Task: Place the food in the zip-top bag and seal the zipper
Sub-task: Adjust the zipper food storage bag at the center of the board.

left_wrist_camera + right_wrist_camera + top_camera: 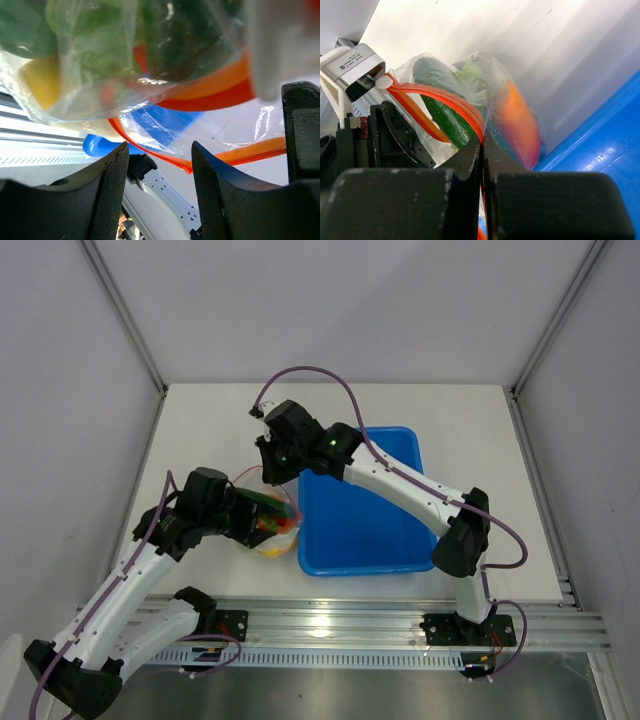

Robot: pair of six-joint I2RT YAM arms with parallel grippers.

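Two arms meet at the clear bag (272, 525), just left of the blue tub (365, 525), with a long green vegetable (445, 117) and orange fruit (517, 120) inside. The right gripper (482, 146) is pressed together, pinching the red-orange zipper (440, 100). The left gripper (157, 152) is spread, with the zipper edge crossing its gap.

The bag (270, 530) is clear, its mouth strip (440, 97) red-orange. Inside show a dark green vegetable (442, 107), a yellow fruit (42, 80), and a blurred pale green lump (470, 72), perhaps grapes. The tub (360, 530) is bright blue, the worktop (470, 430) white.
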